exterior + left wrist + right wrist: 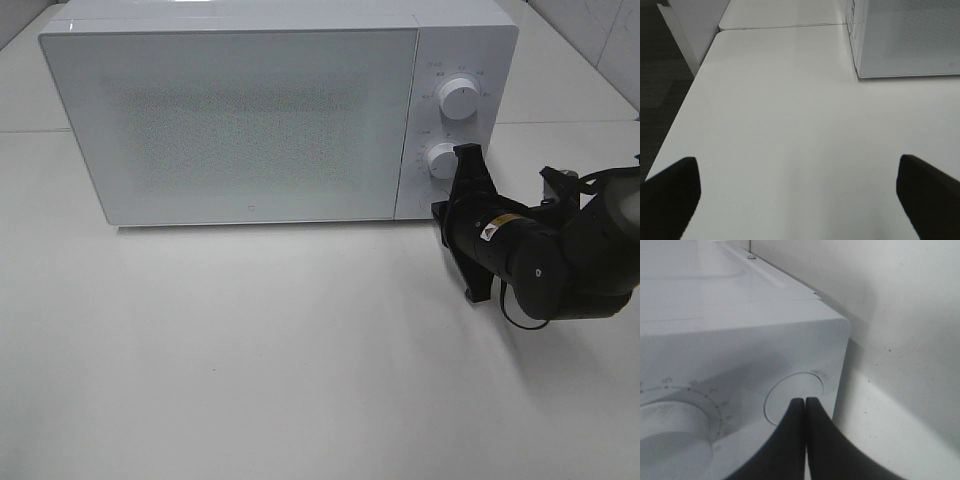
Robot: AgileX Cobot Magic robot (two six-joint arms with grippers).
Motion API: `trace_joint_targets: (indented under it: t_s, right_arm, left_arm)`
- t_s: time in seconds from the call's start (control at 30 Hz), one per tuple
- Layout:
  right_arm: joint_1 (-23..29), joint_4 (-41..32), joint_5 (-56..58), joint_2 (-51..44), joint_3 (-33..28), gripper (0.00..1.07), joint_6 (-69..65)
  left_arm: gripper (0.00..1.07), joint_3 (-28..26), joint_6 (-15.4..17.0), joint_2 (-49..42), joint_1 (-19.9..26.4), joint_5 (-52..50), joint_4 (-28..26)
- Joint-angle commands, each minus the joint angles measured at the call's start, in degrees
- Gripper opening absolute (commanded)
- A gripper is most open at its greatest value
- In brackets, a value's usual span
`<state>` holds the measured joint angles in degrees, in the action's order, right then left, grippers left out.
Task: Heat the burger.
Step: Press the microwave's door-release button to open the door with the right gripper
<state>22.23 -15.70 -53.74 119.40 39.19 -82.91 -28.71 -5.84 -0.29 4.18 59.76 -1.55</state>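
The burger is out of view in every frame. The white microwave (250, 110) stands at the back of the table with its door (240, 120) closed. My right gripper (440, 210) is shut with nothing in it. Its joined tips (805, 401) rest against a round button (787, 392) on the control panel, below the lower knob (443, 160). That knob (670, 435) also shows beside the button in the right wrist view. My left gripper (797, 162) is open and empty over the bare table, its fingers (670, 195) wide apart. It does not show in the exterior view.
An upper knob (459, 98) sits above the lower one on the panel. The white table (250, 350) stretches in front of the microwave. In the left wrist view the table's edge (685, 100) drops to a dark floor, and the microwave's corner (860, 75) is ahead.
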Motion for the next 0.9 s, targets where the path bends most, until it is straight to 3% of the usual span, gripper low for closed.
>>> trace_joint_targets:
  t_s: [0.03, 0.17, 0.9]
  right_arm:
    - [-0.2, 0.5, 0.6, 0.1, 0.9, 0.03, 0.9]
    - [-0.2, 2.6, 0.5, 1.7, 2.8, 0.03, 0.6]
    - [-0.2, -0.7, -7.6, 2.3, 5.3, 0.03, 4.1]
  left_arm:
    - [1.01, 0.2, 0.2, -1.1, 0.2, -0.5, 0.1]
    - [1.01, 0.2, 0.2, -1.1, 0.2, -0.5, 0.1]
    - [1.01, 0.2, 0.2, -1.1, 0.2, -0.5, 0.1]
